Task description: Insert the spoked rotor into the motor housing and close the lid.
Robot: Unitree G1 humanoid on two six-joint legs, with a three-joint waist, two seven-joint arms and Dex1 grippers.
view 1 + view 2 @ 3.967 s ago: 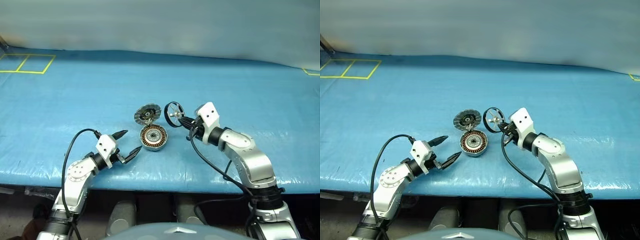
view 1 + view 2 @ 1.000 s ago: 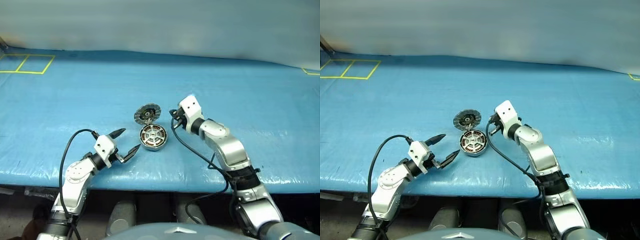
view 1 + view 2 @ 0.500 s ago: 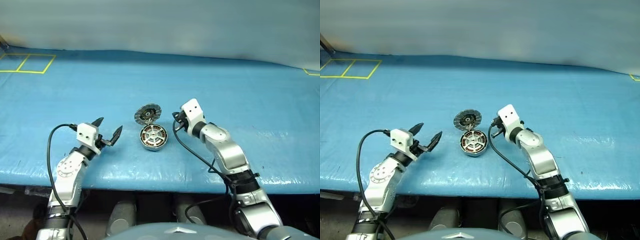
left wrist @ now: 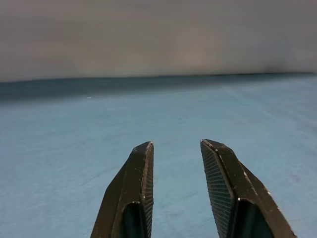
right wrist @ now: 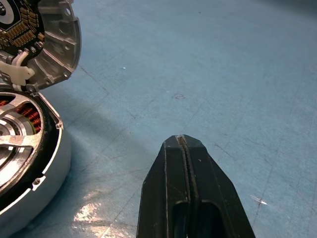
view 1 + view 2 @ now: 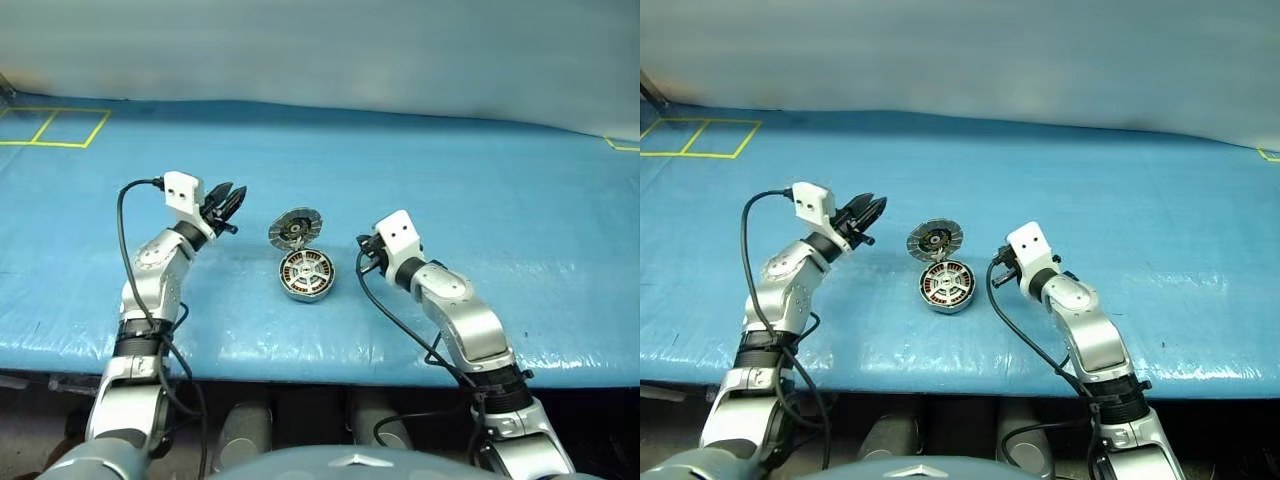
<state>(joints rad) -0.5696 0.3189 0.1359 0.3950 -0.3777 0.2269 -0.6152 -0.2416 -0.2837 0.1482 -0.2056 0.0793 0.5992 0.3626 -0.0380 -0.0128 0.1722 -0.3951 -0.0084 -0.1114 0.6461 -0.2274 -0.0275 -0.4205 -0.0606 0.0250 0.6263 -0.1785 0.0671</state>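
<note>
The motor housing (image 6: 306,276) sits on the blue table with the spoked rotor (image 6: 306,270) lying inside it over the copper windings. The lid (image 6: 295,228) stands open on its hinge at the housing's far side, ribbed face toward me. My left gripper (image 6: 236,203) hovers above the table to the left of the lid, pointing past it toward the back of the table, open with a narrow empty gap between its fingers (image 4: 141,173). My right gripper (image 5: 182,143) is shut on nothing, just right of the housing (image 5: 29,163) and apart from it.
Yellow tape squares (image 6: 55,125) mark the far left of the blue table cover, and a yellow tape corner (image 6: 622,147) marks the far right. The table's front edge (image 6: 320,365) runs just below both arms.
The rotor, held earlier by my right gripper, now lies in the housing. My left arm has risen and moved forward beside the lid, fingers narrowing. My right gripper drew back slightly.
</note>
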